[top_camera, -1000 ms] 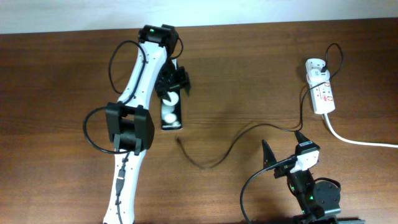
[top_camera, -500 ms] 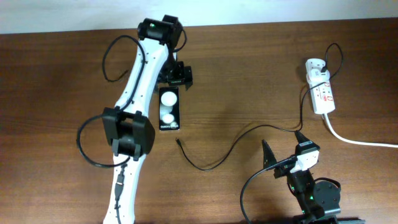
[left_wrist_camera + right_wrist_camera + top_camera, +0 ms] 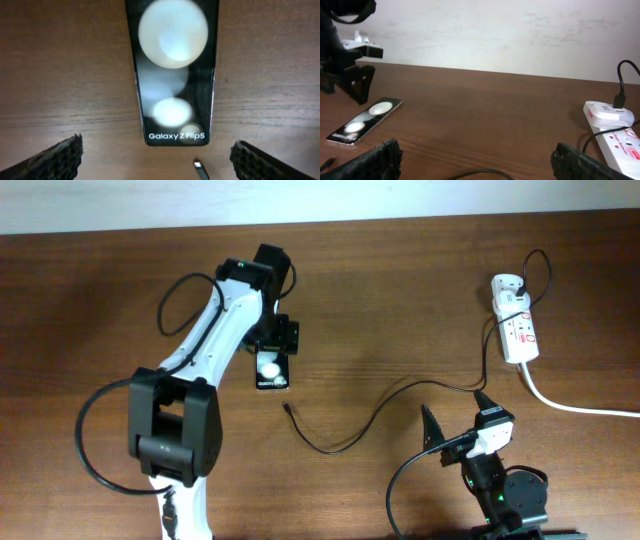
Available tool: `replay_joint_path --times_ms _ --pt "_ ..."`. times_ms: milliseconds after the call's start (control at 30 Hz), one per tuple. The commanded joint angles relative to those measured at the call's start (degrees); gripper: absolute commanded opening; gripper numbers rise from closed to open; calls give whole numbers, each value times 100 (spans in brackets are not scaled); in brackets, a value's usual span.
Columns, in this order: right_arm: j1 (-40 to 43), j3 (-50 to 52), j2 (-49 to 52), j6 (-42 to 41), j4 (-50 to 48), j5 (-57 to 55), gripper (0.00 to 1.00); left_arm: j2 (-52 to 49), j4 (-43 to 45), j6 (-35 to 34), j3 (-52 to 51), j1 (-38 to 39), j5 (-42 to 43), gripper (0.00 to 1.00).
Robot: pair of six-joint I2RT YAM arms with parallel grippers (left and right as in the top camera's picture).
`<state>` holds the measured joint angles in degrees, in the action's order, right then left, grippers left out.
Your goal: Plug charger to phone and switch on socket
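- The phone (image 3: 272, 372) was laid flat on the table (image 3: 400, 280), with its lettered end turned toward the tip (image 3: 288, 409) of the charger (image 3: 370, 415). This was judged to present the port end to the connector.
- The left gripper (image 3: 276, 338) was held above the phone's far end, with the jaws spread fully and nothing gripped. Both fingers (image 3: 55, 157) were seen clear of the phone, one to each side.
- The tip was found just beside the phone's lettered end, apart from it and not plugged in.
- The right gripper (image 3: 456, 412) was parked well above the table, with the jaws fully spread and empty, well apart from the phone and the socket (image 3: 522, 338).
- The adapter (image 3: 505, 285) appeared to be seated in the socket's far end. The switch state could not be told.
- The charger's slack was looped across the table between tip and socket and passed just beside the right gripper. Snagging was judged possible on any reach.
- A white cord (image 3: 575, 406) was run from the socket toward the right edge.
- No object was seen between tip and phone.
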<state>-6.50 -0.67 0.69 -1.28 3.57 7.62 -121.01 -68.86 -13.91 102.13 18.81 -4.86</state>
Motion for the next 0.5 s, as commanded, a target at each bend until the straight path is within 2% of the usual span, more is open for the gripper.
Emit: replay_joint_path --times_ms 0,67,167,267,467 --pt "15 35 -50 22 13 76 99 210 485 144 -426 -7 323 99" --pt "15 35 -50 22 13 76 98 210 717 -302 -584 -7 317 99" --pt "15 35 -48 22 13 76 99 208 951 -356 -730 -7 319 99" --pt "15 35 -50 22 13 76 99 205 1307 -796 -1102 -7 319 99" --pt "15 35 -50 22 13 76 99 188 1788 -951 -1351 -4 295 99"
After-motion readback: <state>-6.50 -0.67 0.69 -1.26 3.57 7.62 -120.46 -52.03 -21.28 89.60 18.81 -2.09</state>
